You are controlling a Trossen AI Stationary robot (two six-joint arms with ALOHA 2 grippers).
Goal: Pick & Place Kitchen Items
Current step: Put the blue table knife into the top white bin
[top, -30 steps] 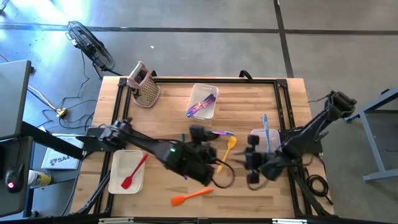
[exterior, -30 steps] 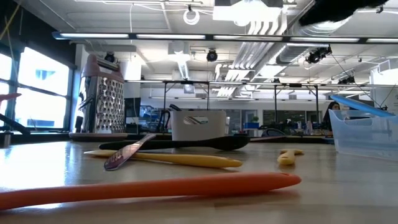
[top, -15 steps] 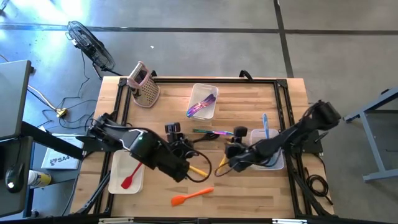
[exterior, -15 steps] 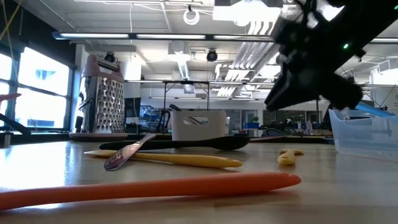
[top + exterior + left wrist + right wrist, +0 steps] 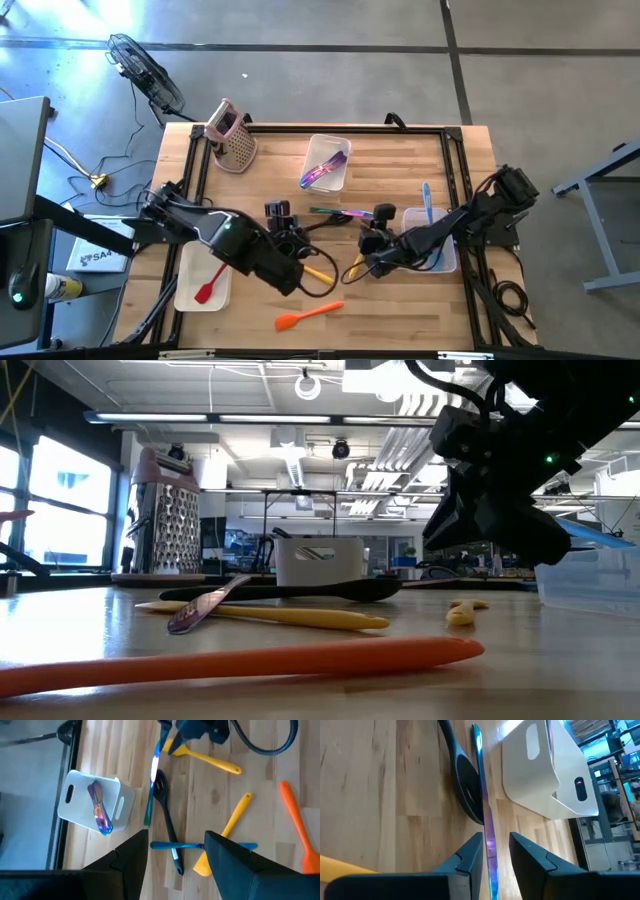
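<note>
Kitchen items lie mid-table, where the right gripper [image 5: 372,228], empty with a narrow gap, straddles the iridescent utensil [image 5: 485,815] touching a black spoon [image 5: 466,790], so closing might pinch both.

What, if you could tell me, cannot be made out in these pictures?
- Yellow utensils: high view, partly covered by the two arms.
- Orange spatula: low view, one end cut off by the picture's left edge.
- Blue utensil: low view, partly behind an arm and cut off at the right edge.
- Right gripper: right wrist view, a spoon runs between its open fingers; contact unclear.
</note>
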